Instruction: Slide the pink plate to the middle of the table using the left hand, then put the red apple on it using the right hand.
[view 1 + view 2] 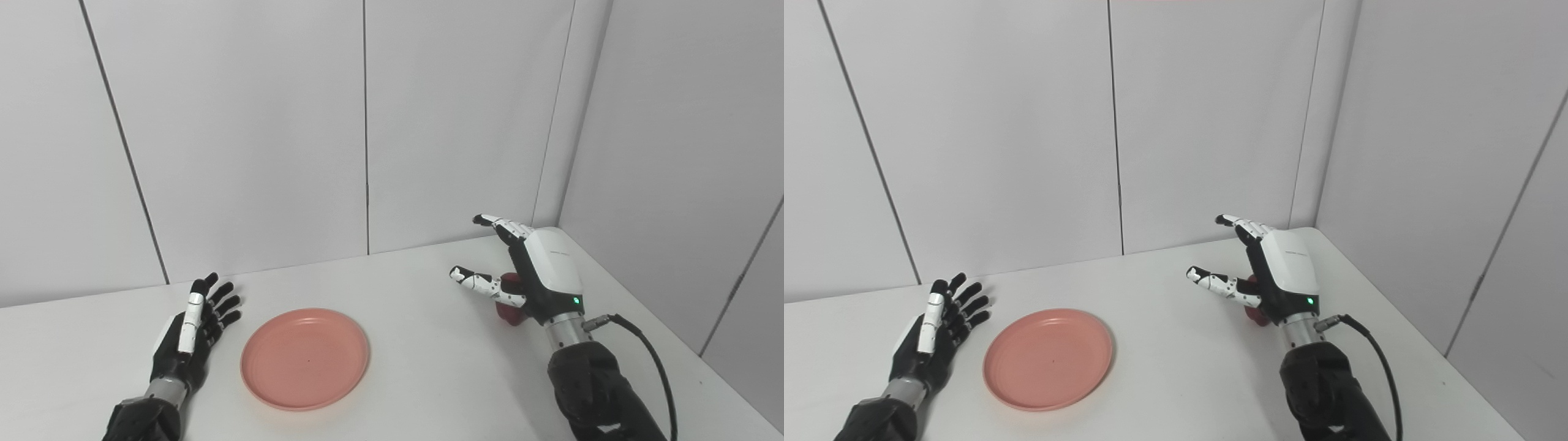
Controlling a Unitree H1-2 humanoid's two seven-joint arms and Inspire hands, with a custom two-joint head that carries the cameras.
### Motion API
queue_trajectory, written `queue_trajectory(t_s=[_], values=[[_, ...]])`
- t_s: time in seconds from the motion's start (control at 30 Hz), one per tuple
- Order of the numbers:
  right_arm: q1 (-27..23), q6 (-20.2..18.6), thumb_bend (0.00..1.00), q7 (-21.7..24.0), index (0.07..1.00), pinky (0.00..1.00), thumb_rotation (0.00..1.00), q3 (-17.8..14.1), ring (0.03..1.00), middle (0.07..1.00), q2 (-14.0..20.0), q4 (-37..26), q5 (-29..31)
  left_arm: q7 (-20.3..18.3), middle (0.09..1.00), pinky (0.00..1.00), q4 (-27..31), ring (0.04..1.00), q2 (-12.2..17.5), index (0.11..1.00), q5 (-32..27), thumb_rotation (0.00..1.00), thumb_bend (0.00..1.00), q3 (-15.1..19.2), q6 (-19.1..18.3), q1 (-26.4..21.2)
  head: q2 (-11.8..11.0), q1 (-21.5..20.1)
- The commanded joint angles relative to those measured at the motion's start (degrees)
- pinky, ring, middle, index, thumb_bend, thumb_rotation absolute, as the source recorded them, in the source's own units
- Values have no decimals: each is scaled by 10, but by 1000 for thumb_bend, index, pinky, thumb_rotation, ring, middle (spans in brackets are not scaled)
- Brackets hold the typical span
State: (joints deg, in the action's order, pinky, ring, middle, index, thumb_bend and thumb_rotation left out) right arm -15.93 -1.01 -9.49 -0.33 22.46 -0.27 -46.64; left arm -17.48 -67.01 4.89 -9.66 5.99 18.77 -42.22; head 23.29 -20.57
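Right hand (542, 275): fingers (499, 225) were spread and stretched forward-left, thumb (481, 283) splayed out lower down, nothing clasped between them. The red apple (509, 306) sat under the palm, mostly hidden by the hand; only a dark red patch showed below the thumb base. Couldn't tell whether the palm was touching it; fingers were clearly not wrapped around it. White back shell of the hand faced up and right, a green light showing near the wrist, and a black cable (649, 355) looped off the wrist to the right. The arm came in from the bottom right.

Left hand (193, 324): fingers (223, 300) were extended and slightly fanned, pointing away toward the wall, holding nothing. The hand lay low on the table (429, 367), just beside the left rim of the pink plate (305, 358), with a narrow gap visible between them, not touching.

The plate lay flat and bare, left of the table's center, near the front edge. The apple was well apart from it, off to the right near the back right corner. The table was white, with pale panel walls (245, 122) behind and to the right.
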Motion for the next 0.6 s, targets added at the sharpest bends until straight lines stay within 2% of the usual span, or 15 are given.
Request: queue_trajectory(t_s=[0.0,0.1,0.27,0.37,0.47,0.57], values=[[-30,-17,874,-16,743,763,889,0,763,765,25,-1,-32,7,930,857,-47,878,4,979,5,949,724,-3,-61,52,0,0],[-33,-28,877,-21,736,779,875,7,751,750,36,11,-70,6,933,859,-49,888,4,984,6,953,722,-5,-59,52,0,0],[-41,-51,881,-23,702,873,896,16,775,755,50,33,-111,6,933,858,-39,889,4,981,6,958,707,-6,-64,53,0,2],[-47,-55,883,-24,683,910,916,18,787,763,54,49,-118,4,940,874,-40,897,5,985,5,958,703,-5,-63,52,0,2],[-53,-56,884,-28,683,909,914,21,785,761,58,68,-117,4,937,867,-43,891,5,980,5,945,735,-6,-64,51,0,2],[-57,-57,879,-31,688,902,906,24,784,756,61,81,-113,9,932,843,-33,884,4,975,8,956,717,-8,-68,53,0,2]])
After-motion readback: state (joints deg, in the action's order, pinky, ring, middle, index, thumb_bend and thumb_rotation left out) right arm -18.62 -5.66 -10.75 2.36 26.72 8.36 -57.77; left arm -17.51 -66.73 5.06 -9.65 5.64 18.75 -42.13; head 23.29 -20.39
